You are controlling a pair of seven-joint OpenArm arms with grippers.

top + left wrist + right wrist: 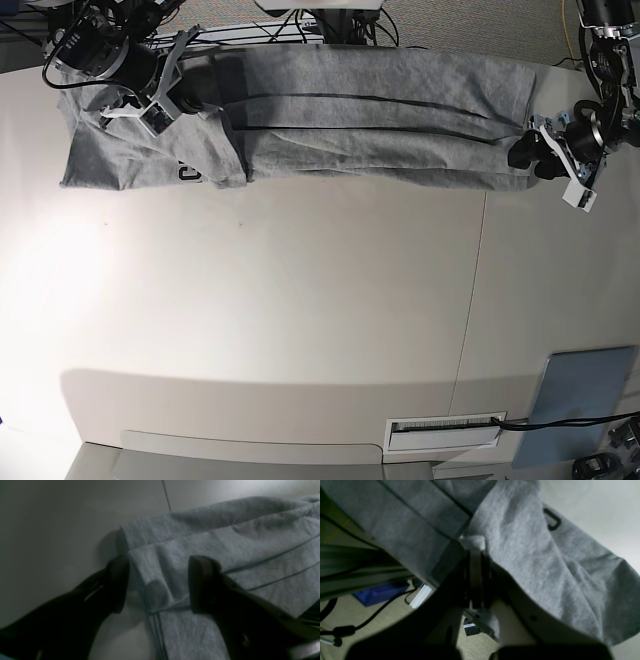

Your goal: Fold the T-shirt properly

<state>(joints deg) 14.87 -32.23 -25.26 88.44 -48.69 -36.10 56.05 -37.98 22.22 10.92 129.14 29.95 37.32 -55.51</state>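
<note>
Black fingers (pixel 120 585) of the left gripper (pixel 158 583) stand spread wide astride the layered corner of the T-shirt (pixel 225 542), one finger over the bare table (pixel 62 517), the other over the cloth. The right wrist view shows the right gripper (pixel 475 552) pinched shut on a bunched fold, with a black printed letter beyond. From the base view, the heather-grey knit lies in a long, creased band across the table's far edge, between both arms.
</note>
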